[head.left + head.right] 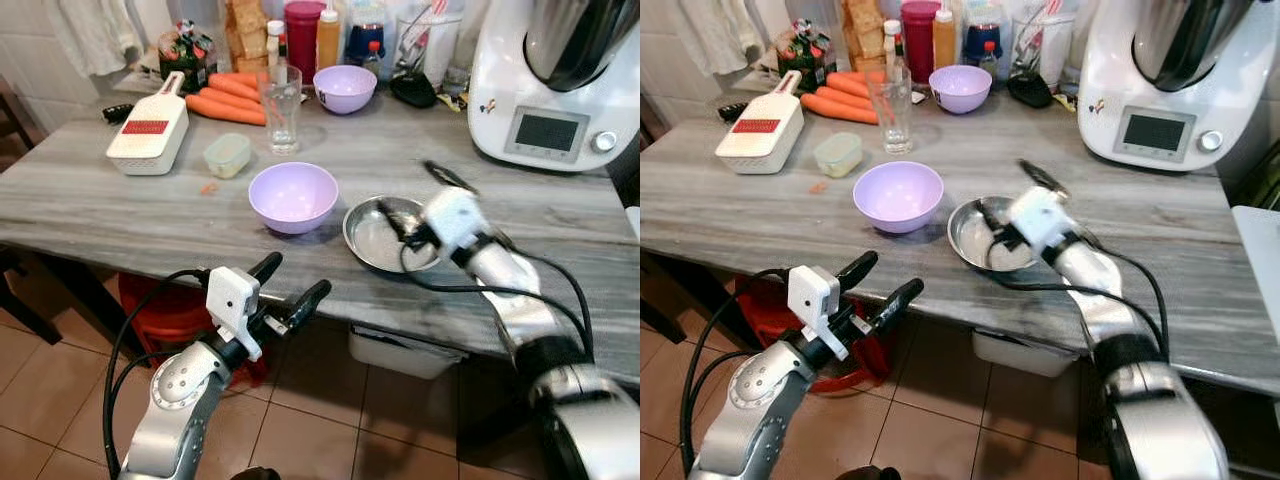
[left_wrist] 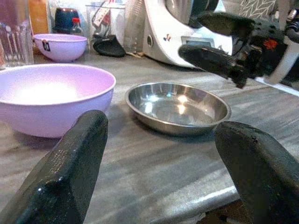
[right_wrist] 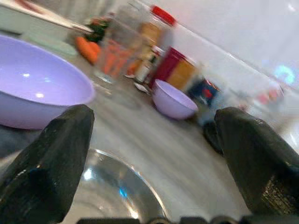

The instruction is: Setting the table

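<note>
A shallow steel dish [image 1: 375, 240] sits on the grey marble table [image 1: 120, 210] near its front edge. My right gripper [image 1: 415, 200] hovers open just over the dish's right side, one finger above its rim and the other out past it. A large purple bowl [image 1: 293, 195] stands just left of the dish, a smaller purple bowl [image 1: 345, 87] and an empty glass [image 1: 281, 108] farther back. My left gripper [image 1: 290, 283] is open and empty, in front of and above the table edge, pointing at the bowl [image 2: 51, 98] and dish [image 2: 177, 107].
A white food processor [image 1: 550, 80] fills the back right corner. Carrots [image 1: 225, 100], a white slicer [image 1: 150, 130], a small lidded tub [image 1: 228, 155] and bottles [image 1: 328, 38] crowd the back left. A red stool [image 1: 160, 310] stands under the table.
</note>
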Robot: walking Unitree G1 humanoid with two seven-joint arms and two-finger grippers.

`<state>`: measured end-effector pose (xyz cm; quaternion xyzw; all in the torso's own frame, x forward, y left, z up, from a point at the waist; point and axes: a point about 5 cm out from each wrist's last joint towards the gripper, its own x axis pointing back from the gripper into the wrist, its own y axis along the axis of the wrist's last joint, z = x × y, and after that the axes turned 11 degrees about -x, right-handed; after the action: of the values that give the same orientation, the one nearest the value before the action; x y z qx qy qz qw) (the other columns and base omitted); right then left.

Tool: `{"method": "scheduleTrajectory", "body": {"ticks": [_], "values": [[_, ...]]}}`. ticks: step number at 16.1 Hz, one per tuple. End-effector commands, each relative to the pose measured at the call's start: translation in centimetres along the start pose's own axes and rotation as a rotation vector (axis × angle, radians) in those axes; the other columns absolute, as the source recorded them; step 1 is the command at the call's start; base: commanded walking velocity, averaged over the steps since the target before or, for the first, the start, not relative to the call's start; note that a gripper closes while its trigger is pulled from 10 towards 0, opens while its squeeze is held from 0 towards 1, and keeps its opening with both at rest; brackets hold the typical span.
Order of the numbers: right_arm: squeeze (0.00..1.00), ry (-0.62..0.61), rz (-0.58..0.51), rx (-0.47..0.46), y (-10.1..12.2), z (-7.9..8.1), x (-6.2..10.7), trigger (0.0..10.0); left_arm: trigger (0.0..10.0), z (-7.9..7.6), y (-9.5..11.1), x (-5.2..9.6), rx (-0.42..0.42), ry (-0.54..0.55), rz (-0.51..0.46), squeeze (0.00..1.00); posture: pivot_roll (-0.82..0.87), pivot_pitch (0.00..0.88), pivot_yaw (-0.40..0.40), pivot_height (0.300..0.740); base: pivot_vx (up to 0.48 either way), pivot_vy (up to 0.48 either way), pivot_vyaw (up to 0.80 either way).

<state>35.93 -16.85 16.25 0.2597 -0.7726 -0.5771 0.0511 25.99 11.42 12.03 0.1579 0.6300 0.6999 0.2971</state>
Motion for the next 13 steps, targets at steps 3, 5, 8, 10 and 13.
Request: {"method": "scheduleTrajectory", "body": {"ticks": [3, 5, 8, 10, 13], "values": [[1.00, -0.103, 0.011, -0.095, -0.7, 0.2, 1.3, 10.0, 10.0, 0.6, 0.0, -0.2, -0.012, 0.022, -0.016, 0.00, -0.02, 0.000, 0.020, 0.740, 0.000, 0.000, 0.00], [1.00, -0.162, 0.037, -0.171, -1.0, 0.4, 2.1, 10.0, 10.0, 1.0, 0.0, -0.3, -0.018, 0.056, -0.027, 0.00, -0.03, 0.000, 0.027, 0.740, 0.000, 0.000, 0.00], [1.00, -0.250, 0.064, -0.252, -1.3, -0.1, 2.9, 10.0, 10.0, 1.7, -0.1, -0.1, -0.041, 0.131, -0.024, 0.00, -0.02, 0.000, 0.029, 0.740, 0.000, 0.000, 0.00], [0.00, -0.320, 0.127, -0.327, -2.1, 0.1, 3.9, 10.0, 10.0, 2.7, 0.1, -0.2, -0.066, 0.211, -0.022, 0.00, -0.02, 0.000, 0.032, 0.740, 0.000, 0.000, 0.00], [0.00, -0.361, 0.166, -0.317, -2.0, 0.8, 4.2, 10.0, 10.0, 3.4, 0.0, -0.1, -0.076, 0.243, -0.010, 0.00, -0.03, 0.003, 0.043, 0.740, 0.000, 0.000, 0.00]]}}
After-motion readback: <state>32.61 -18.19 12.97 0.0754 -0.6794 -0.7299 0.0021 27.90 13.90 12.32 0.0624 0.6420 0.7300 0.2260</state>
